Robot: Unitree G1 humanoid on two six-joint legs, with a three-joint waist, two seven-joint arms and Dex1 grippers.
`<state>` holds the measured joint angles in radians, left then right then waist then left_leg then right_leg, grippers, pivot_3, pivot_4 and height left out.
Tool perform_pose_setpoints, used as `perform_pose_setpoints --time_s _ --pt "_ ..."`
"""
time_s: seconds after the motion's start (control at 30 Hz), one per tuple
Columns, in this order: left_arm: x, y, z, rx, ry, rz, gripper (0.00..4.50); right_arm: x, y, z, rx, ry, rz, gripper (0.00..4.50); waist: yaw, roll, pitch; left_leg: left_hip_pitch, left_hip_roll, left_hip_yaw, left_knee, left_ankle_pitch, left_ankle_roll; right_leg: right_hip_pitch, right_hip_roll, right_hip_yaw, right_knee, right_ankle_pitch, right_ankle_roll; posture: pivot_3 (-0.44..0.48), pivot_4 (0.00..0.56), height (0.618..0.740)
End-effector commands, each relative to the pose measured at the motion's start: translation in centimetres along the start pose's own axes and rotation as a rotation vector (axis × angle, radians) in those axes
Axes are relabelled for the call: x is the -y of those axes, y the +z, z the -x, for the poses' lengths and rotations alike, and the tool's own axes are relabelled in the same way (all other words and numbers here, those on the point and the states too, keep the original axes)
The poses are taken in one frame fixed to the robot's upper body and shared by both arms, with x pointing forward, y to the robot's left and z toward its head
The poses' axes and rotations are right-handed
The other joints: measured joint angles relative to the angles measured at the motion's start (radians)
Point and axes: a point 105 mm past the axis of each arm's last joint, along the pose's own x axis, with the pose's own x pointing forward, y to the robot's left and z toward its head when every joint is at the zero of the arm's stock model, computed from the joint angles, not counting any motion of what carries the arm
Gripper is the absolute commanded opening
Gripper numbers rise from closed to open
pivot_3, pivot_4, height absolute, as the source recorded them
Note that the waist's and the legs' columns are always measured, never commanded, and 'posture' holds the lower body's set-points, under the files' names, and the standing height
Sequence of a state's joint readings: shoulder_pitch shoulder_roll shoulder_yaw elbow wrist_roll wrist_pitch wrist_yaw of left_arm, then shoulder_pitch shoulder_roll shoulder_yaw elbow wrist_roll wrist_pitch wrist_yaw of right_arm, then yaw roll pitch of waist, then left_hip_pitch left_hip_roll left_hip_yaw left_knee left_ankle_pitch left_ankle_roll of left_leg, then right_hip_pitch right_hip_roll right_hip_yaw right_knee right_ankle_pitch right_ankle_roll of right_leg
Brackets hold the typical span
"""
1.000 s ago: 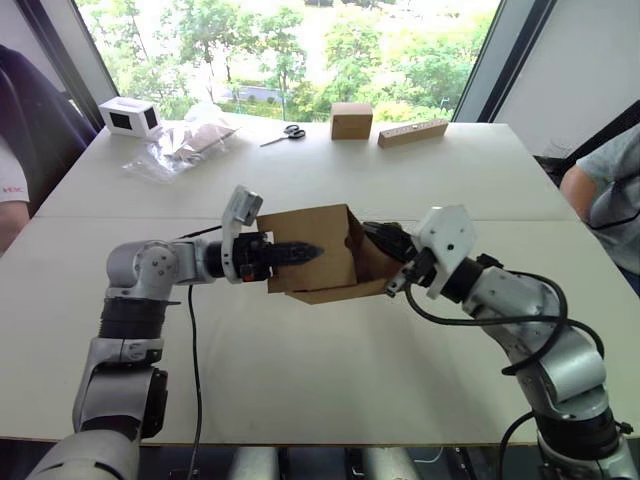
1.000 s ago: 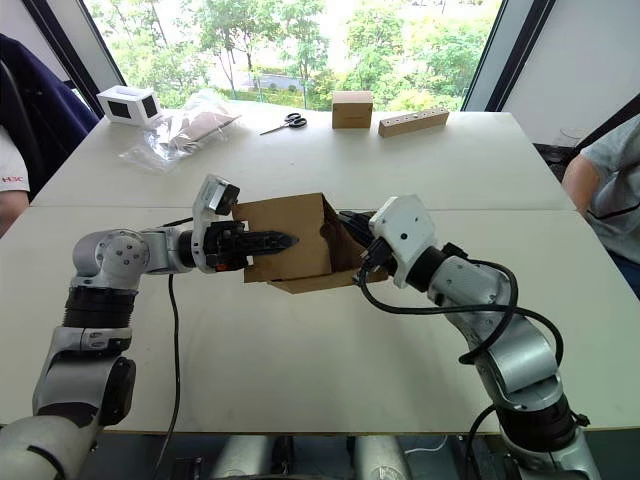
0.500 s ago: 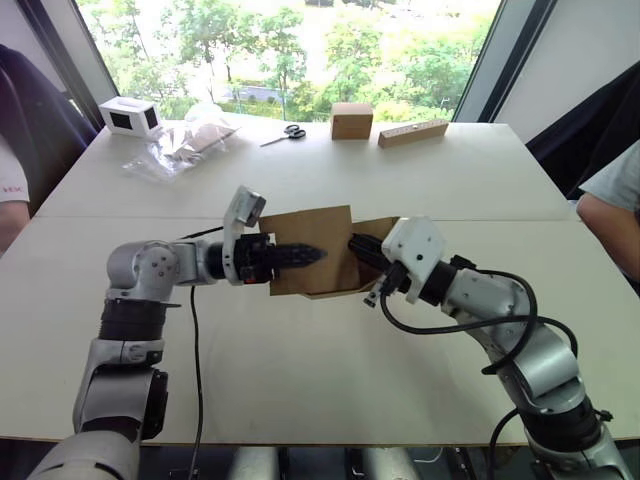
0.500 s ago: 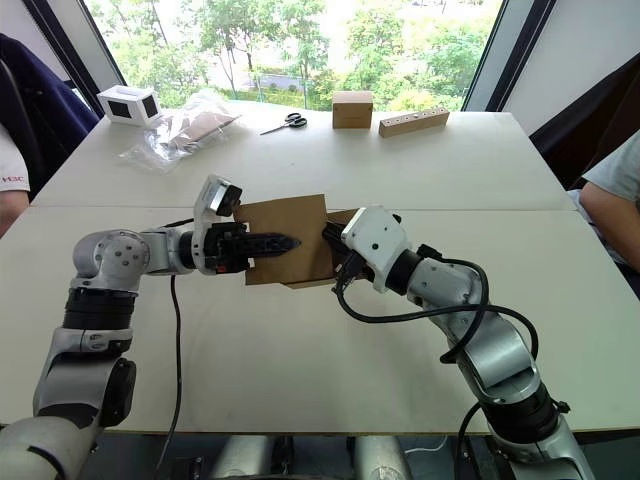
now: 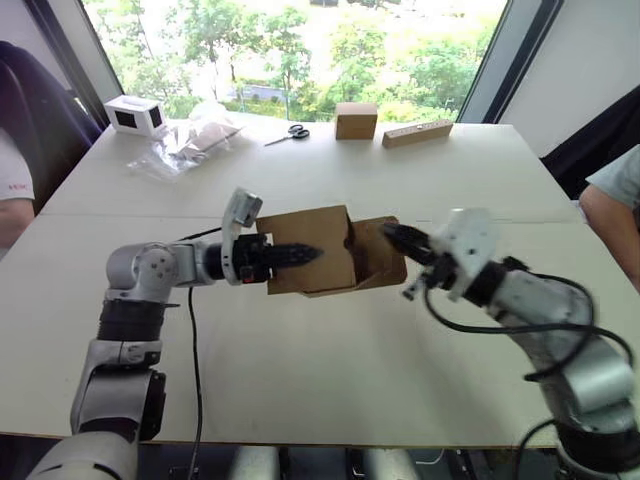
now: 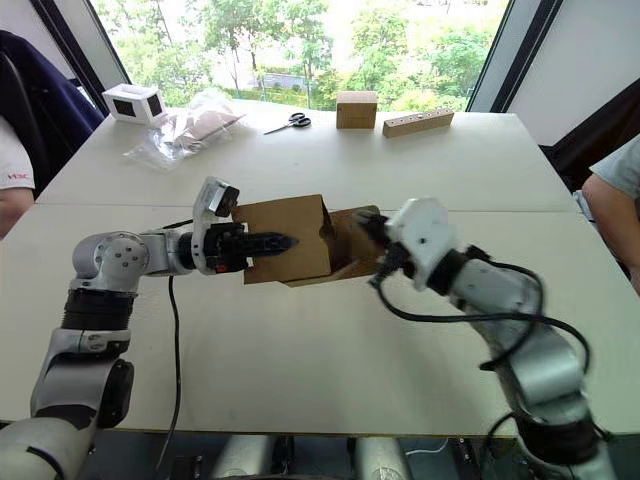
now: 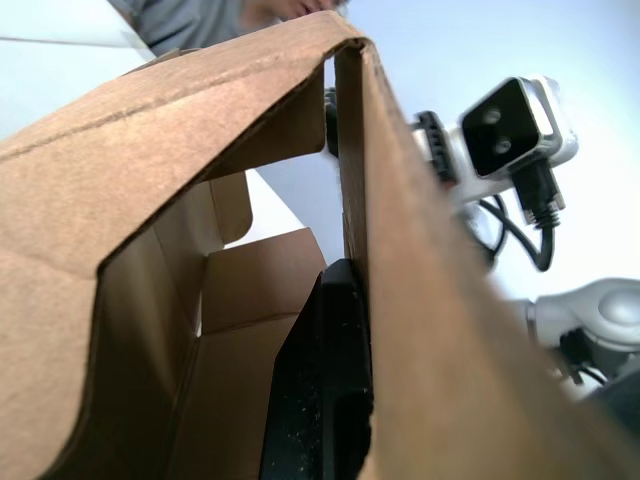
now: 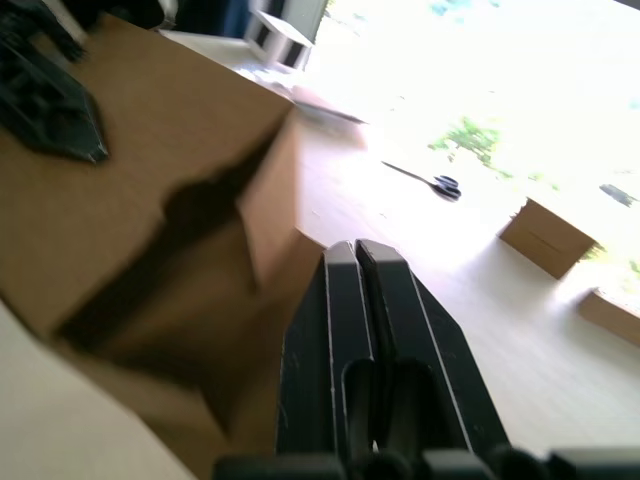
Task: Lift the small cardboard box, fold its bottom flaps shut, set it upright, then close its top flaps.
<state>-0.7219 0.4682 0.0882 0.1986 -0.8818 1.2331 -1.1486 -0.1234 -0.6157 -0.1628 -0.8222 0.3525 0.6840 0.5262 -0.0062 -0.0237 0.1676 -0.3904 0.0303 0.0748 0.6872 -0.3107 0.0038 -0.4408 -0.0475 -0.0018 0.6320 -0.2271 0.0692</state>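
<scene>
Holding the small cardboard box up off the worktop near its middle, our left pincer is clamped on the box's front wall, one black finger lying along the outside face. The left wrist view adds what the head views hide: the other finger sits inside, pressed against that same wall, with the hollow interior and a far flap beyond it. Our right pincer hovers just beside the flaps on the box's open right end; its wrist view shows the two fingers pressed flat together, gripping nothing, and we cannot tell whether the tips touch cardboard. Plenty of bare surface lies in front of and to either side of the box. Well back along the window edge stand a tidy brown cube box, scissors, a long flat cardboard bar, a crumpled clear bag and a white device. No writing on the box is readable.
</scene>
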Motion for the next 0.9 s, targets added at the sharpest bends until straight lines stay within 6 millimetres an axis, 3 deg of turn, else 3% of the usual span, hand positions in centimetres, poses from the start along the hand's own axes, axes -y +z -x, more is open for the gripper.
perform_pose_setpoints --time_s 0.03,0.13,0.37,0.57,0.9 --pt "0.9 1.5 -0.3 0.034 -0.031 -0.053 0.09 -1.3 -0.4 1.4 -0.028 0.015 -0.021 0.00 -0.003 0.000 0.000 0.000 0.000 0.000 0.000 0.000 0.000 0.000 0.000 0.000 0.000 0.000 0.000 0.000 0.150 0.740" --pt "1.1 1.7 -0.5 0.038 -0.042 -0.059 0.09 -2.3 -1.4 2.0 -0.060 0.013 -0.069 0.00 -0.006 0.000 0.000 0.001 -0.001 0.001 0.000 0.000 0.000 0.001 0.000 0.001 0.000 0.000 0.000 0.000 0.150 0.740" --pt "1.6 1.8 -1.0 0.029 -0.069 -0.058 0.09 -3.2 -2.8 1.1 -0.071 0.002 -0.100 0.00 -0.007 0.000 0.000 0.003 0.000 0.000 0.000 0.001 -0.001 0.001 0.002 0.001 0.001 0.001 -0.003 0.000 0.150 0.740" --pt "2.0 1.0 -1.5 0.003 -0.094 -0.041 0.09 -4.2 -1.2 -1.8 0.023 0.106 -0.061 0.00 -0.009 0.000 0.000 0.003 -0.001 0.001 0.000 0.001 -0.001 0.001 0.001 0.001 0.001 0.001 -0.003 0.000 0.150 0.740" --pt "2.1 1.1 -2.1 0.004 -0.109 -0.035 0.09 -5.4 0.1 -3.2 0.074 0.229 -0.046 0.00 -0.005 0.000 0.000 0.001 -0.001 0.000 0.000 0.001 -0.001 0.001 0.001 0.001 -0.001 0.001 -0.003 0.000 0.150 0.740"
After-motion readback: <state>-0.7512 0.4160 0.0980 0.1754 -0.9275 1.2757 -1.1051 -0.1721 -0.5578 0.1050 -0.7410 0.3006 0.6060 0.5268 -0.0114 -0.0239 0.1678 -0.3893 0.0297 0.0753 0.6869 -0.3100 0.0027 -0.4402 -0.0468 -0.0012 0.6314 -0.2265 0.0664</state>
